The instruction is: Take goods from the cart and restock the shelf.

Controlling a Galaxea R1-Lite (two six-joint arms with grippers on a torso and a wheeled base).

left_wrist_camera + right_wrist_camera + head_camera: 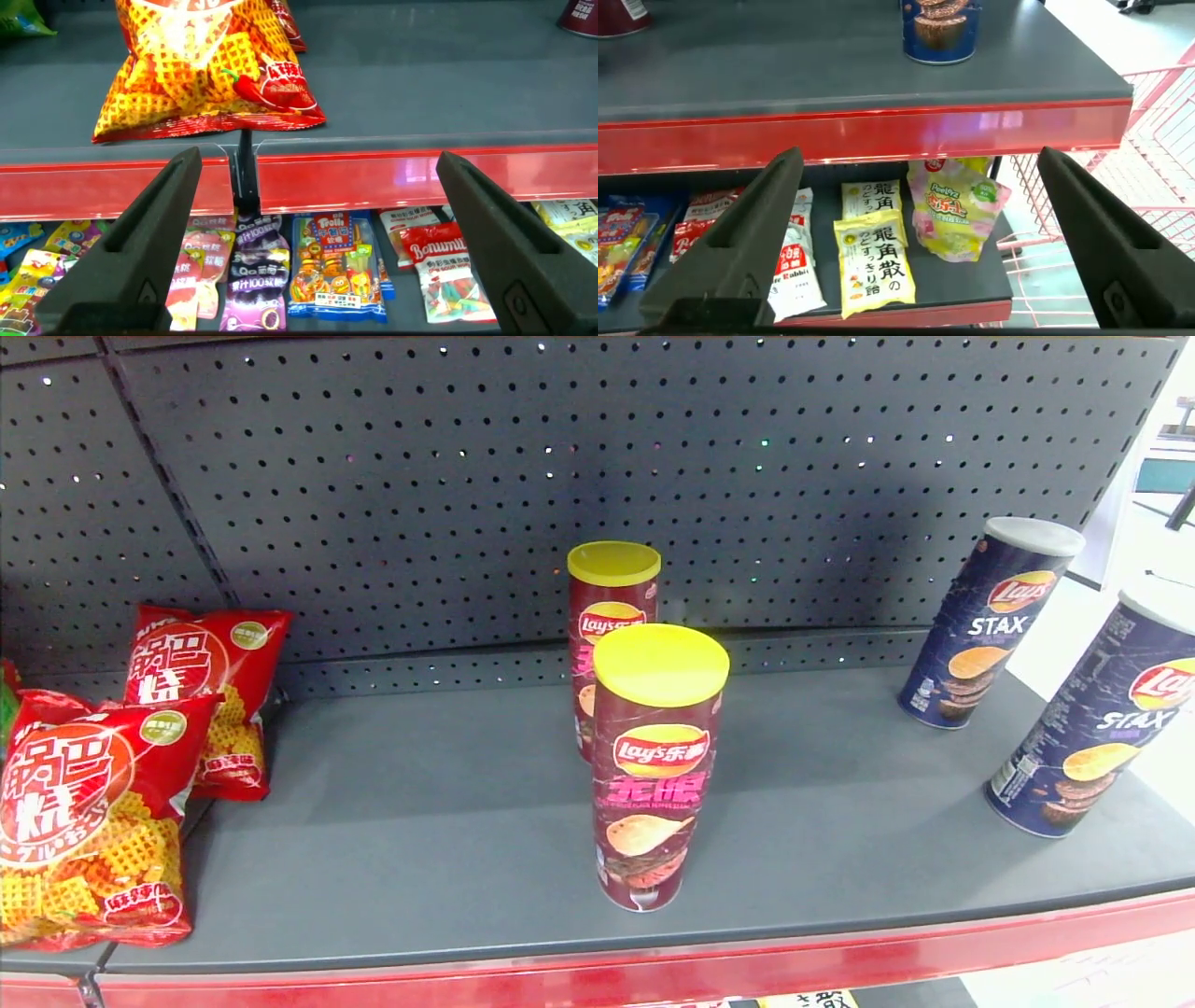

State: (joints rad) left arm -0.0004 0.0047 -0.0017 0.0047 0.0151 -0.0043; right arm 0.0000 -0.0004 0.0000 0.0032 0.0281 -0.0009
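Presently, both left claw [320, 157] and right claw [920, 155] stood released and empty before the edge of the shelf [420, 840], the cart [1163, 159] lying past the shelf's right end, nearer the right arm.

Grey shelf [420, 840], red front lip [653, 971], perforated back panel [467, 476].
- Centre: front maroon can [653, 775] and rear maroon can [611, 607], yellow-lidded, upright, one behind the other.
- Right: rear navy can [980, 625] and front navy can [1092, 728], grey-lidded.
- Left: front red snack bag [89, 821] overlapping rear red snack bag [210, 691].
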